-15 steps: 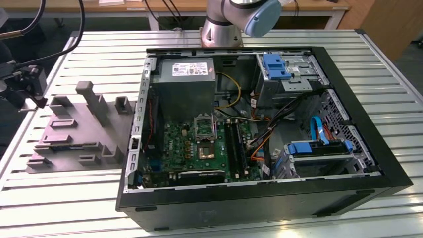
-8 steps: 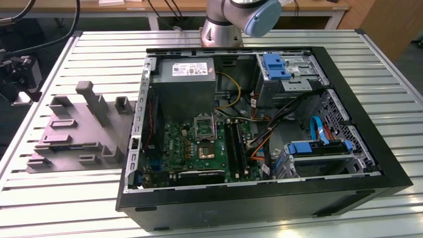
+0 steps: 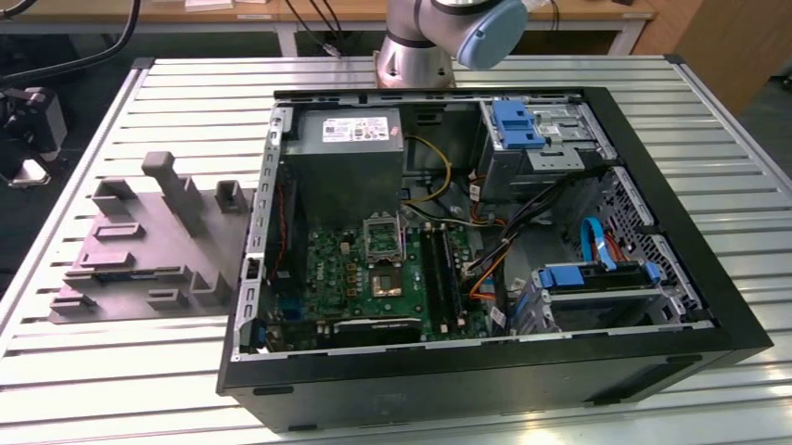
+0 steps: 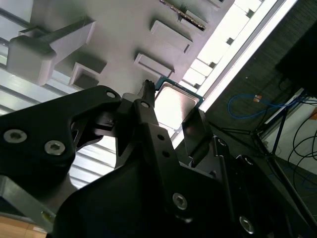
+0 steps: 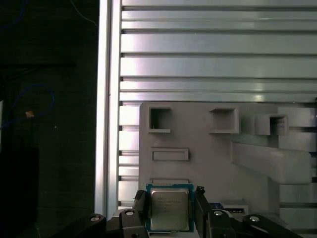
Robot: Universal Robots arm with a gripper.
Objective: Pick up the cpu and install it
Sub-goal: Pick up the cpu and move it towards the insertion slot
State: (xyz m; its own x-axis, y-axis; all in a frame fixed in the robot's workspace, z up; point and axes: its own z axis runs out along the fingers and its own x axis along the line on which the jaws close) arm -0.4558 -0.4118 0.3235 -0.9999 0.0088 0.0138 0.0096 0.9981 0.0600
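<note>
— What hangs over the grey tray (image 3: 124, 269) on the bench (image 3: 74, 371)?
— The cpu (image 5: 169, 208) is pinched at two opposite edges by the fingers (image 5: 201, 208), above the tray.
— How is it best carried to the open case (image 3: 495, 366)?
— It should be kept level. Pressure is best kept light and even, with the underside left untouched.

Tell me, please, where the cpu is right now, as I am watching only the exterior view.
Observer: In both wrist views the cpu sits gripped between the gripper's fingers.
Operator: Is it over the computer case?
Observer: No; the first wrist view shows the grey tray and slatted table behind it.
Operator: Which face shows?
Observer: Its silver metal top faces the wrist cameras.
</note>
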